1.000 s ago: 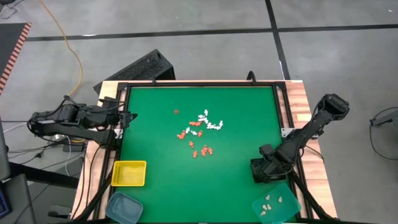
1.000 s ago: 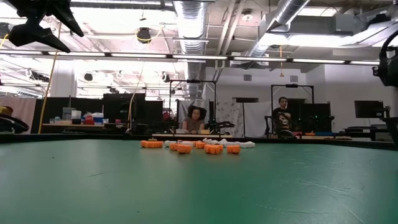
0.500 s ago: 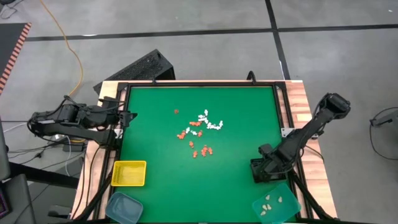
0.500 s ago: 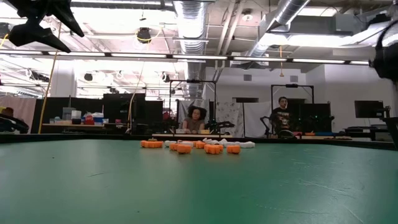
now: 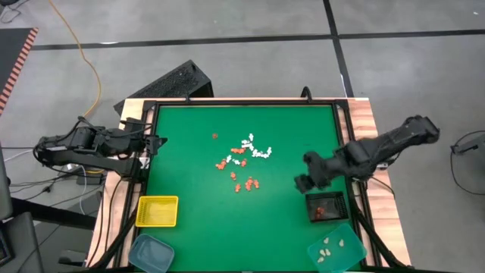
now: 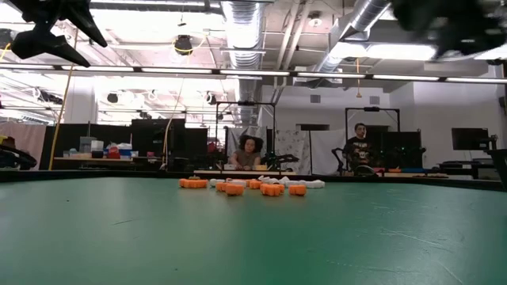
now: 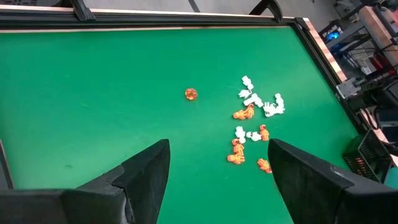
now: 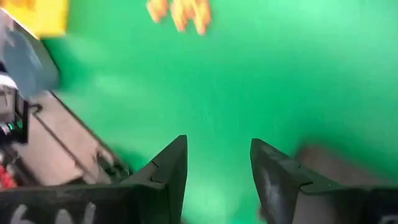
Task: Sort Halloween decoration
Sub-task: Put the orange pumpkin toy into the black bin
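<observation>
The Halloween decorations [image 5: 244, 161] lie in a loose cluster of tiny orange and white trinkets on the green mat, also seen in the low view [image 6: 245, 187] and the left wrist view [image 7: 252, 124]. One orange piece [image 5: 215, 136] lies apart on the far side. My right gripper [image 5: 301, 180] hovers above the mat, right of the cluster, open with nothing between its fingers [image 8: 219, 168]. My left gripper [image 5: 155, 142] waits at the table's left edge, open and empty [image 7: 217, 155].
A black tray [image 5: 327, 206] holding orange pieces stands near the right edge, with a teal tray [image 5: 336, 250] of white pieces nearer the front. At the front left are a yellow tray [image 5: 158, 211] and another teal tray [image 5: 150, 252]. People sit beyond the table [image 6: 250, 152].
My right gripper has risen from over the black tray and swung toward the table's far left, toward the cluster, turning as it went. The black tray now shows uncovered, with orange pieces inside.
</observation>
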